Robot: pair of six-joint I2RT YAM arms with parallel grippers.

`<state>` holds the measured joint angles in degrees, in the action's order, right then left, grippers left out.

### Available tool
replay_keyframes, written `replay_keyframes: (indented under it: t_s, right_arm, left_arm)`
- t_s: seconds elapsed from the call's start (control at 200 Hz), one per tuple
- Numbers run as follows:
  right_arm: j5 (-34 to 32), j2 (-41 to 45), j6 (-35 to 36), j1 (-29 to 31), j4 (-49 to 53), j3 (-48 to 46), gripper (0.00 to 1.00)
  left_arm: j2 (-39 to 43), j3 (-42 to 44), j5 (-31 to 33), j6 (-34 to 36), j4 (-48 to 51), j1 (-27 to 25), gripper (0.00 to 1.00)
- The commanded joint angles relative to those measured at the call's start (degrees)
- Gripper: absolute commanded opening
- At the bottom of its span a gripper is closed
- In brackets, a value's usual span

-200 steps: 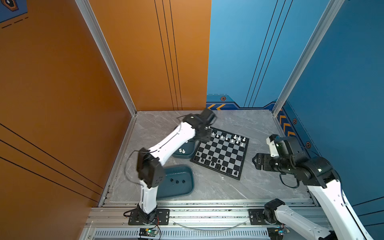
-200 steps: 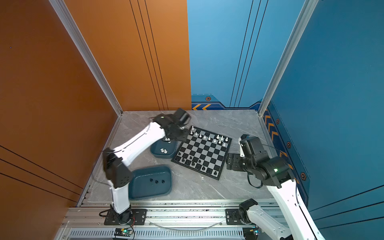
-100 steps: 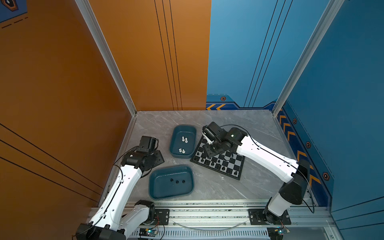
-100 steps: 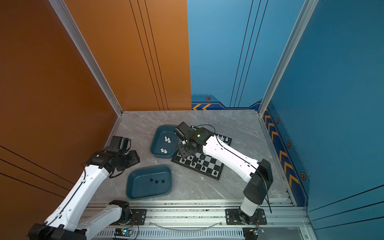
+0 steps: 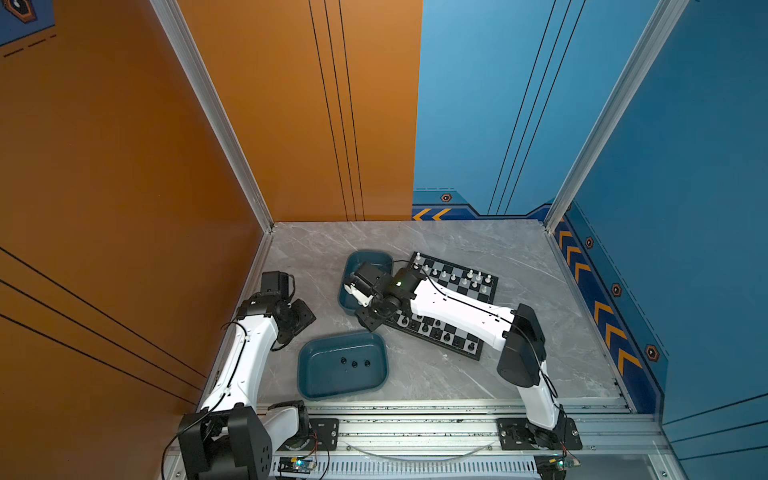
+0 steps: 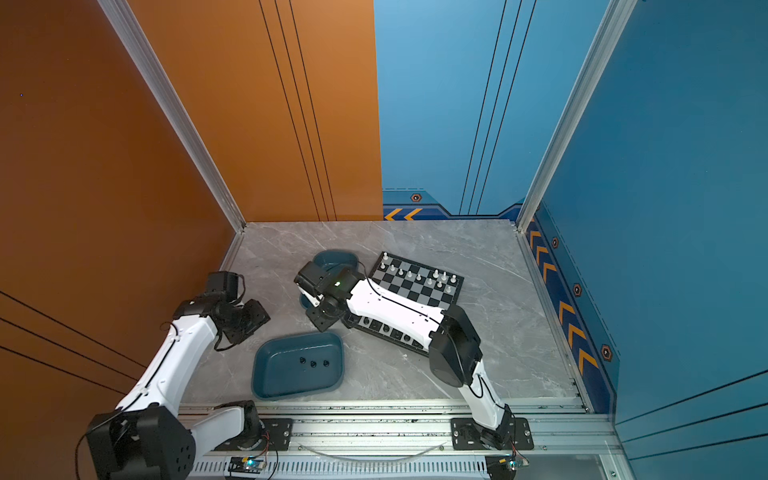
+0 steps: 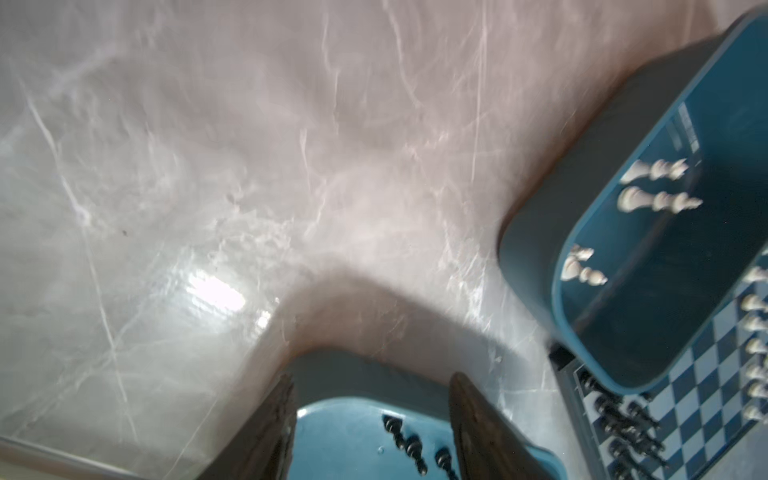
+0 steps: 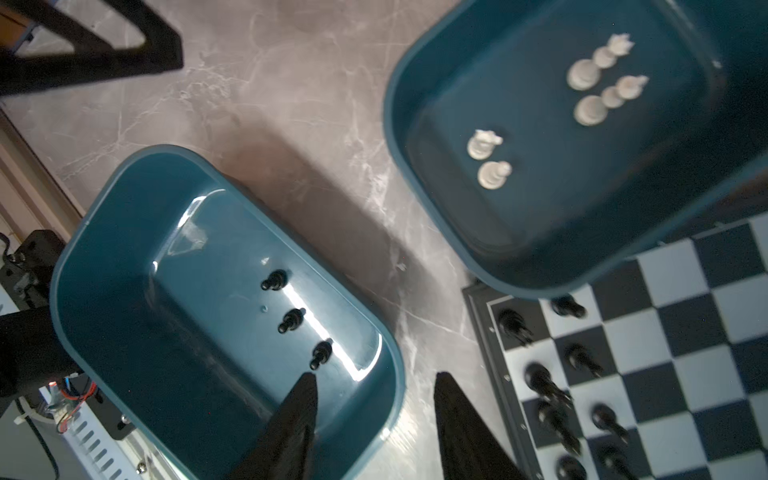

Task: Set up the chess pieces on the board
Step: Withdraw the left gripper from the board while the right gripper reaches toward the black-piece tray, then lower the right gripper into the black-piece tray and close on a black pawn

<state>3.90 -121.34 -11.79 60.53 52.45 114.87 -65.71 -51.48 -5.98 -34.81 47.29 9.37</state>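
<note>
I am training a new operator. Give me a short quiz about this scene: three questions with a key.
1. How many black pawns are in the near teal tray?
2. True or false: the right gripper holds a white piece.
3. Which pieces stand on the chessboard's side nearest the robot's bases? A. white B. black
Key: 1. three; 2. false; 3. B

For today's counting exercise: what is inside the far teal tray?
The right wrist view shows four white chess pieces in the far tray. In both top views the right arm covers them.
</note>
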Motion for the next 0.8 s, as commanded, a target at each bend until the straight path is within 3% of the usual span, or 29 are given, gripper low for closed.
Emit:
replay_keyframes:
  t_s: [0.0, 0.33, 0.796]
  right_arm:
    - [1.2, -3.3, 2.4, 1.8, -0.1, 3.0, 0.5]
    - [0.3, -7.9, 1.9, 7.4, -2.5, 3.4, 0.46]
    - [-1.4, -13.8, 1.4, 9.7, -2.3, 5.6, 0.36]
  left_arm:
    - [0.4, -1.7, -2.4, 2.1, -0.8, 4.2, 0.6]
    - [3.1, 2.5, -7.7, 7.0, -0.5, 15.4, 0.6]
    - [5.4, 2.9, -10.4, 6.8, -0.4, 16.0, 0.58]
